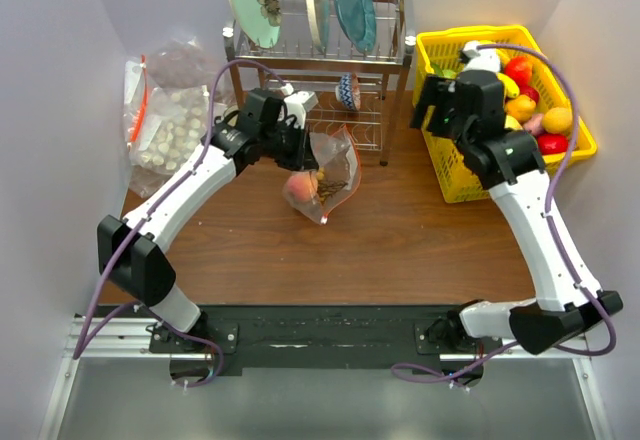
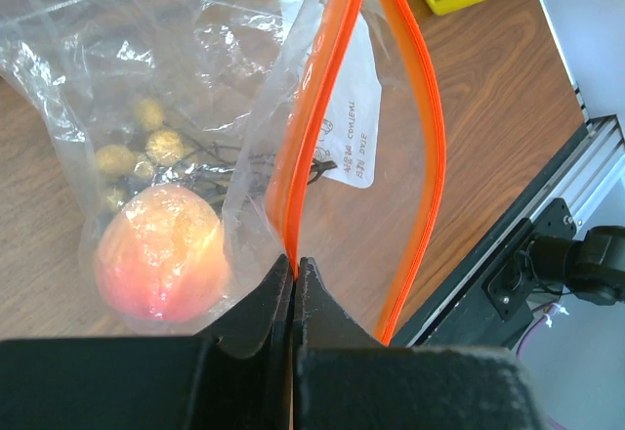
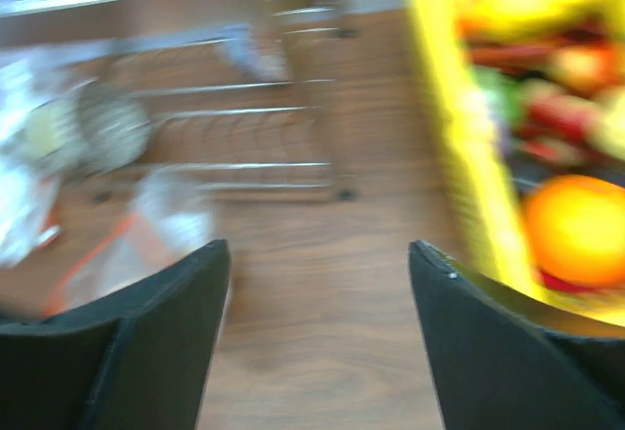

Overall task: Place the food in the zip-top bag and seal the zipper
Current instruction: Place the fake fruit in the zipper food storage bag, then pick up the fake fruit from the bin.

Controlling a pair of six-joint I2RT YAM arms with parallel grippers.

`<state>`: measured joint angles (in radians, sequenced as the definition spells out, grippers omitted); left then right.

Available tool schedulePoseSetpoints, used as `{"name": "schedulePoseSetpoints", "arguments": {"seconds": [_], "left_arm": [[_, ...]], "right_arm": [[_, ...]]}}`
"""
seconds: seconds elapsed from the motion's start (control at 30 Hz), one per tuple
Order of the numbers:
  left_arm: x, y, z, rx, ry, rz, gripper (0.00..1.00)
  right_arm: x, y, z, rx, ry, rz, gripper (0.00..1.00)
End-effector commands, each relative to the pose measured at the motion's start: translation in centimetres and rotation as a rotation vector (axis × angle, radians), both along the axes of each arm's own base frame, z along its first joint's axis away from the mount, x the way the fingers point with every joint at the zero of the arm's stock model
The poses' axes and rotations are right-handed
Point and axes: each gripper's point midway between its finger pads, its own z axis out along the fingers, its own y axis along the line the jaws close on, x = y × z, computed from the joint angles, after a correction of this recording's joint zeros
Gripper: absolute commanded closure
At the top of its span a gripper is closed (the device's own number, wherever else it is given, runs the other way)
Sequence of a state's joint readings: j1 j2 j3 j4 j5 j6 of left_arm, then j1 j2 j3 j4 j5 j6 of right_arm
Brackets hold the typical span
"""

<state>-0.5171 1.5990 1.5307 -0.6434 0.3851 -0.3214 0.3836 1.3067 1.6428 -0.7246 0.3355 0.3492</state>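
The clear zip-top bag (image 1: 330, 172) lies on the wooden table with its mouth held up and open. Inside it sit a peach-like fruit (image 2: 161, 254) and small brown pieces (image 2: 161, 145). My left gripper (image 2: 293, 260) is shut on one side of the orange-red zipper (image 2: 322, 88); the other strip (image 2: 433, 147) bows away. My right gripper (image 3: 320, 249) is open and empty above bare wood, between the bag (image 3: 137, 239) and the yellow basket (image 3: 469, 156). An orange (image 3: 576, 230) and other food lie in that basket (image 1: 455, 175). The right wrist view is blurred.
A wire dish rack (image 1: 320, 60) with plates stands at the back, close behind the bag. Clear bags of white lumps (image 1: 175, 125) lean in the back left corner. White walls close both sides.
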Motion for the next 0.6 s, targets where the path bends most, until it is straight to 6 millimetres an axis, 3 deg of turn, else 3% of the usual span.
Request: {"name": "schedulePoseSetpoints", "arguments": {"seconds": [0.0, 0.1, 0.27, 0.57], "left_arm": [[0.1, 0.3, 0.8, -0.019, -0.056, -0.004, 1.0], [-0.2, 0.2, 0.6, -0.03, -0.061, -0.013, 1.0], [-0.5, 0.2, 0.7, -0.035, -0.07, -0.03, 1.0], [-1.1, 0.2, 0.6, -0.052, -0.078, -0.047, 1.0]], "right_arm": [[-0.9, -8.5, -0.7, -0.129, 0.088, -0.303, 0.13], [-0.9, -10.8, -1.8, -0.157, 0.124, -0.397, 0.06], [-0.5, -14.2, -3.7, -0.119, 0.195, -0.48, 0.04], [1.3, -16.6, -6.9, 0.047, 0.279, -0.57, 0.05]]}}
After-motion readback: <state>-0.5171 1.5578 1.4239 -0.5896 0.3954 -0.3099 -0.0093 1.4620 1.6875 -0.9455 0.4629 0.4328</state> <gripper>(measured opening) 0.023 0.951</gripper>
